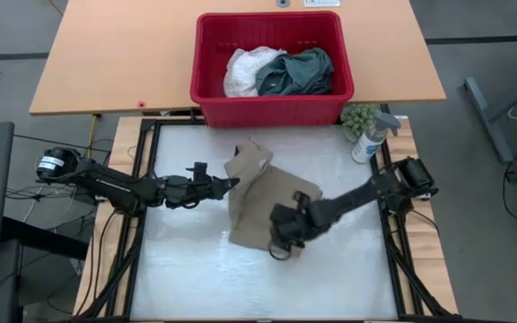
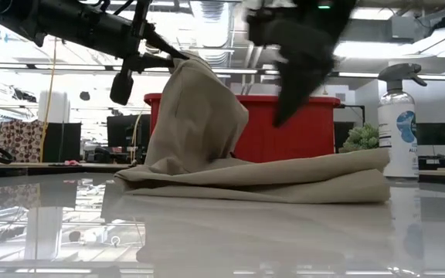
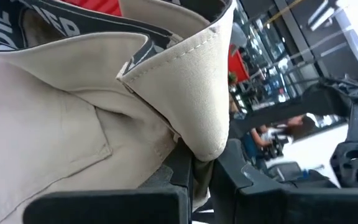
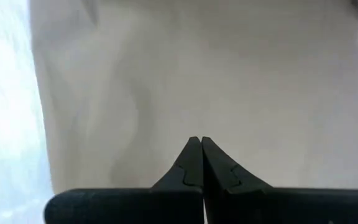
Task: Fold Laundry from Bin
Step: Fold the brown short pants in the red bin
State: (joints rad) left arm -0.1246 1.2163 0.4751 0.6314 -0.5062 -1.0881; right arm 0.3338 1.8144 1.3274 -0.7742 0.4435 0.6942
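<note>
- Left gripper [image 1: 232, 184], left of centre in the high view, has its fingers pinched tight on an edge of the beige garment [image 1: 263, 202]; the left wrist view shows a stitched fold of that cloth [image 3: 191, 93] clamped between the two dark fingers [image 3: 182, 171].
- Its arm reaches in nearly flat from the left edge of the high view, stretched toward the middle of the white work surface [image 1: 196, 260].
- Low view adds that this edge is lifted: the cloth [image 2: 199, 116] rises to a peak under the left gripper [image 2: 178, 55] at upper left, while the rest lies flat on the table across the centre and right.
- Right gripper [image 1: 281, 242], just right of centre in the high view, is fully closed and holds nothing; the right wrist view shows its fingertips [image 4: 197, 149] together, pointing down at flat beige cloth [image 4: 197, 74]. Whether they touch it I cannot tell.
- Right arm bends in from the right edge, elbow near the spray bottle [image 1: 371, 136].
- Red bin [image 1: 272, 108] sits at top centre of the high view, just beyond the work surface, with a white garment [image 1: 245, 70] and a dark green garment [image 1: 299, 72] inside; only the high view shows them.
</note>
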